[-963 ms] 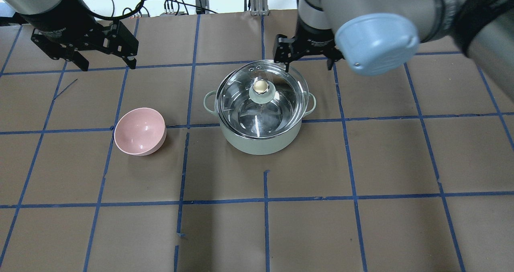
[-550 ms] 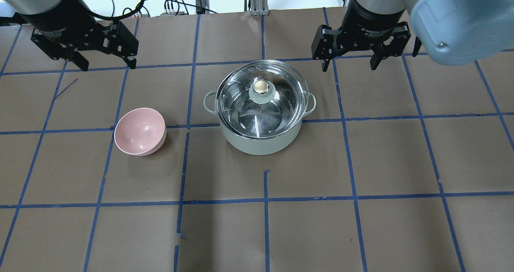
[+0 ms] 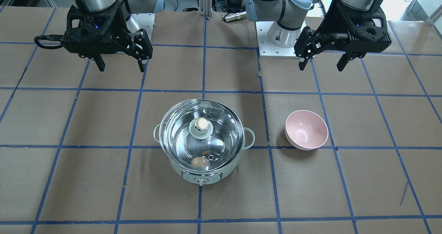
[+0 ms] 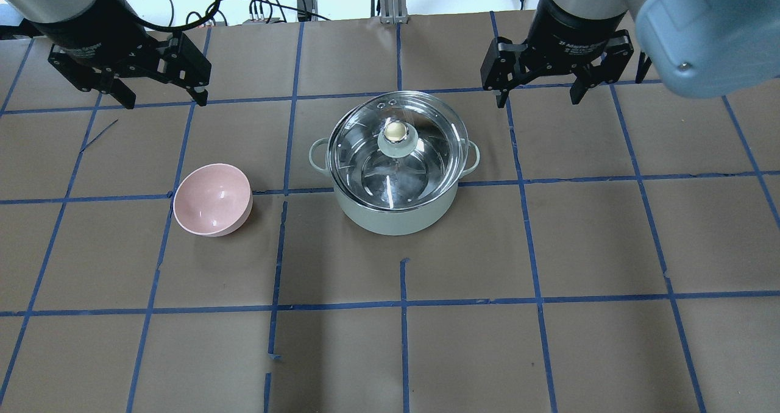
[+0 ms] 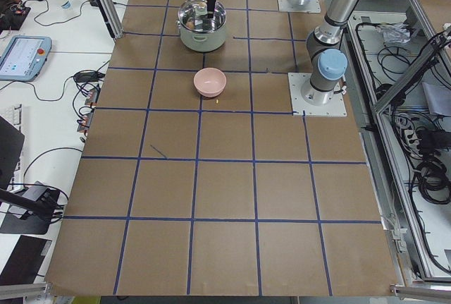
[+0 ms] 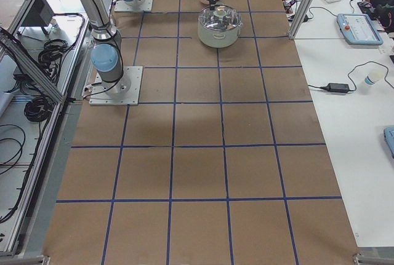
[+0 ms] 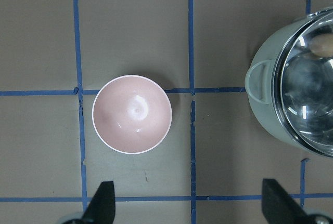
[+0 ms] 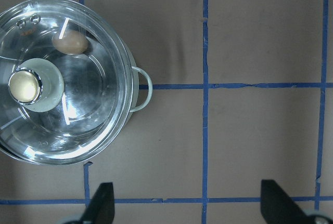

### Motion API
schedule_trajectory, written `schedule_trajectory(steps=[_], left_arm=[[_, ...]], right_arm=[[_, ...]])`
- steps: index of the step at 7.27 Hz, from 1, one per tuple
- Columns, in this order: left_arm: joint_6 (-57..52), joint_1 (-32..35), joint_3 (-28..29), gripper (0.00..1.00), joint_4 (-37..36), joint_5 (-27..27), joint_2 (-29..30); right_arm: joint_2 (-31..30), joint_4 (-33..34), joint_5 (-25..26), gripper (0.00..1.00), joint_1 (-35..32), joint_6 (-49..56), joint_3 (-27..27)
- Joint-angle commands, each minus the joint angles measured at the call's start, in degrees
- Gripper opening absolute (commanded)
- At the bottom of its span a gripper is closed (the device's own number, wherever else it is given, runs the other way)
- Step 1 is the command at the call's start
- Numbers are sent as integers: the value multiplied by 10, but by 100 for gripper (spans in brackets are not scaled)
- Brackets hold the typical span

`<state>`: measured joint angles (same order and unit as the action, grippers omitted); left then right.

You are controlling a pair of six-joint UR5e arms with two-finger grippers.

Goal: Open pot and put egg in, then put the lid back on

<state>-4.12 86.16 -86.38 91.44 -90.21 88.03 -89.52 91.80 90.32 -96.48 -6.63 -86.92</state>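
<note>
The mint-green pot [image 4: 396,218] stands mid-table with the glass lid [image 4: 429,127] resting on it; the cream-topped knob [image 4: 397,134] is at its centre. The brown egg [image 3: 197,162] lies inside the pot, seen through the lid, also in the right wrist view [image 8: 69,42]. My right gripper [image 4: 538,102] is open and empty, raised behind and to the right of the pot. My left gripper [image 4: 164,102] is open and empty, far to the pot's left, above and beyond the pink bowl.
An empty pink bowl [image 4: 212,198] sits left of the pot, also in the left wrist view [image 7: 132,114]. Blue tape lines grid the brown table. Cables and a metal post stand at the far edge.
My right gripper has moved from the lid's far rim to the right, away from the pot, still open. The lid, pot, bowl and left gripper have not moved.
</note>
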Motion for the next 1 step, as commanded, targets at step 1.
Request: schedule_trajectory(steps=[1], left_arm=[[2,1,0,100,7,-6,-1]], right_arm=[[-3,-6,-1,100,17,8,0]])
